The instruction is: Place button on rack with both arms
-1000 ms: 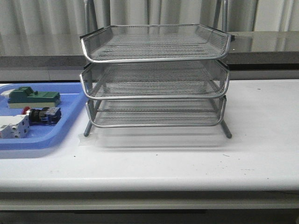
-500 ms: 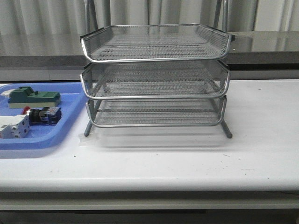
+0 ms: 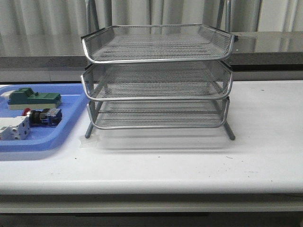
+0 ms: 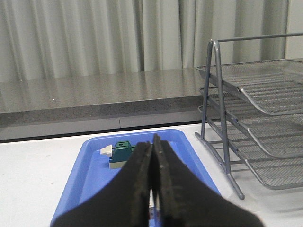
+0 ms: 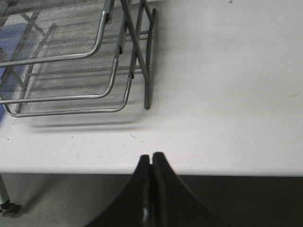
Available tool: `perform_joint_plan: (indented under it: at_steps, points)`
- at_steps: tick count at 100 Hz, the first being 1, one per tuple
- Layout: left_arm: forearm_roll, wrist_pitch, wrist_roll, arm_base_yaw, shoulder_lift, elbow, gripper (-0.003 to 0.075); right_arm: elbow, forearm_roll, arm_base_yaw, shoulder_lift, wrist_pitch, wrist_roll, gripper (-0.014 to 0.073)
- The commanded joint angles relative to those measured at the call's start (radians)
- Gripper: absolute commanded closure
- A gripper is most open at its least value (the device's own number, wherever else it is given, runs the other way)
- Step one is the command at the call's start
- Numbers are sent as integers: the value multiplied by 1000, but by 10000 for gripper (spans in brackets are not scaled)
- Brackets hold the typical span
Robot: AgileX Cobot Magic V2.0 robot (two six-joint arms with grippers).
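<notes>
The button (image 3: 42,117), red head, black body and blue rear block, lies on its side in the blue tray (image 3: 66,135) at the table's left. The three-tier silver wire-mesh rack (image 3: 157,78) stands mid-table; its side frame (image 4: 222,137) and its front leg (image 5: 147,80) show in the wrist views. My left gripper (image 4: 152,144) is shut and empty, held level short of the blue tray (image 4: 90,170); its fingers hide the button there. My right gripper (image 5: 151,157) is shut and empty short of the table's front edge, in front of the rack's right leg. Neither arm shows in the front view.
A green-topped block (image 3: 32,98) (image 4: 123,152) and a white blocky component (image 3: 14,128) share the blue tray with the button. A dark counter (image 3: 265,47) and curtains run behind the table. White tabletop (image 5: 227,94) stretches right of the rack.
</notes>
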Motion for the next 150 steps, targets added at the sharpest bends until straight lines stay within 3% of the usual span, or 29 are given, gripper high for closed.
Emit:
perform_joint_plan:
  at_steps: [1, 24, 31, 53, 62, 93, 114, 135, 150]
  points:
    - [2, -81, -6, 3, -34, 49, 740, -37, 72, -6, 78, -95, 0, 655]
    - [2, -81, -6, 3, -34, 49, 740, -37, 274, -6, 248, -128, 0, 646]
    - [2, -81, -6, 3, -34, 49, 740, -37, 337, -6, 296, -147, -2, 604]
    - [2, -81, -6, 3, -34, 49, 740, -37, 515, -6, 413, -175, -103, 258]
    - [2, -81, -6, 3, -34, 49, 740, -37, 604, -6, 456, -186, -195, 181]
    - [2, -81, -6, 3, -34, 49, 740, -37, 1081, -6, 646, -219, -639, 180]
    - [2, -81, -6, 3, -34, 49, 740, -55, 1334, -6, 802, -172, -874, 180]
    - [2, -81, -6, 3, -34, 49, 740, -101, 1475, -4, 943, -83, -1000, 180]
    - [2, -81, -6, 3, -34, 49, 740, -145, 1497, 2, 1017, -44, -1020, 180]
